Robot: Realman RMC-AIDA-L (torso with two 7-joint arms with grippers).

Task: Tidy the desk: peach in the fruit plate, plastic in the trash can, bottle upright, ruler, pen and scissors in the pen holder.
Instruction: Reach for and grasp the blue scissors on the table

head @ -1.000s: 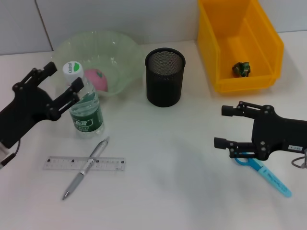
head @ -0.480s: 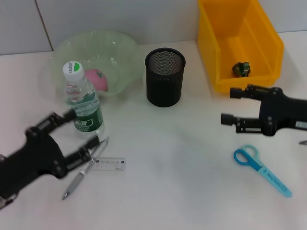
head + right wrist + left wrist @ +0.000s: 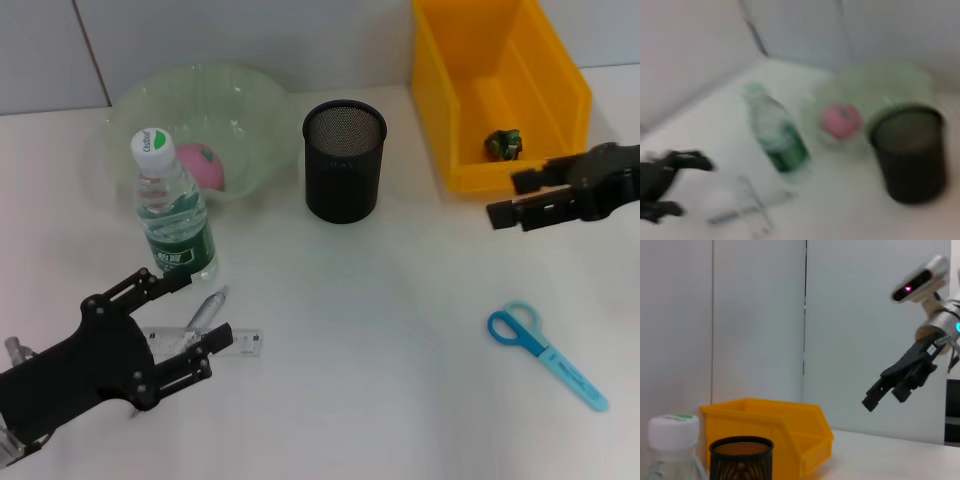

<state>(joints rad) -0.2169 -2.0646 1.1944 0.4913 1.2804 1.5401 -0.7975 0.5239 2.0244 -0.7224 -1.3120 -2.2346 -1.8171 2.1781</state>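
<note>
Left gripper (image 3: 200,315) dropped from beside the bottle (image 3: 172,215) down over the pen (image 3: 200,312) and ruler (image 3: 240,342) at near left, jaws wide. Right gripper (image 3: 513,196) backed off to the bin, open too. Pen looks light, stiff, kinda slick, so I'd pinch it mid-barrel.

Ruler (image 3: 245,341) and pen (image 3: 206,308) mostly hidden under left hand (image 3: 200,318), right-wrist view blurred
</note>
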